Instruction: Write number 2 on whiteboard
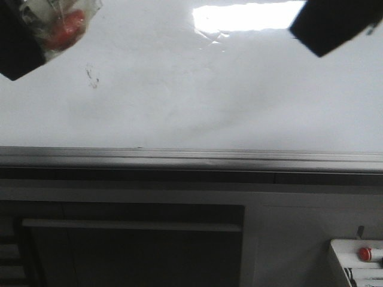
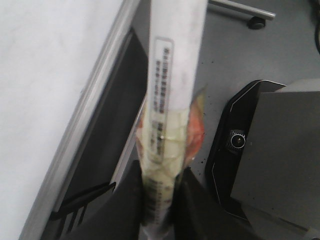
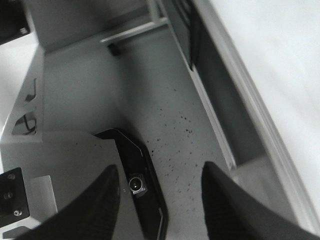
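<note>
The whiteboard [image 1: 191, 101] is a large glossy white board with a grey edge rail along its near side. A few faint dark specks [image 1: 93, 76] sit on its left part; I cannot make out a digit 2. My left gripper [image 1: 33, 39] is at the board's far left, shut on a white marker [image 2: 172, 80] with a printed label and clear tape over something red [image 1: 64, 27]. Its fingers [image 2: 127, 205] clamp the marker's lower end. My right gripper [image 1: 332, 27] hovers at the far right, open and empty [image 3: 160, 200]. The board also shows in the left wrist view [image 2: 40, 90] and the right wrist view [image 3: 280, 60].
A bright light glare [image 1: 248, 17] lies on the board's far middle. A small white tray of markers, one with a red end [image 1: 359, 257], stands below the board at the right. A dark panel [image 1: 131, 251] lies under the rail. The robot's base with a camera [image 3: 136, 184] is on the speckled grey floor.
</note>
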Controlling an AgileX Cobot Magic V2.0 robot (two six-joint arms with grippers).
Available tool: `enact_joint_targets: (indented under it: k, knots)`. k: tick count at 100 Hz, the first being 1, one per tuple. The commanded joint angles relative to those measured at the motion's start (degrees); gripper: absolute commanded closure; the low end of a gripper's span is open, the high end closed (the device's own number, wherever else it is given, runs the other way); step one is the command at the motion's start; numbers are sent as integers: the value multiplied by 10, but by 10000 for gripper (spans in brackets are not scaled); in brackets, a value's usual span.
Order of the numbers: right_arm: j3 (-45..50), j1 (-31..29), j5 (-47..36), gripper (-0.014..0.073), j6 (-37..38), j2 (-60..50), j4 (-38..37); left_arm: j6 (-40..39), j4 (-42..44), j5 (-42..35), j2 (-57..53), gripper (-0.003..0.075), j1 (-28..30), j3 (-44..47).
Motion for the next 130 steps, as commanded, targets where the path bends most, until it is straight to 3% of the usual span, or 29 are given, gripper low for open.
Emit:
enact_joint_targets:
  k: [1, 40, 120, 130]
  knots:
    - [-49, 36, -30, 263, -34, 23, 24, 2, -12, -19, -11, 738, -30, -20]
    - [-154, 149, -19, 263, -49, 109, 24, 16, -11, -19, -11, 738, -70, -20]
    - [-156, 150, -22, 264, -49, 112, 26, 27, -9, -56, -11, 738, -70, -20]
    - [-156, 150, -22, 344, -49, 112, 26, 27, -9, -56, -11, 738, -70, -20]
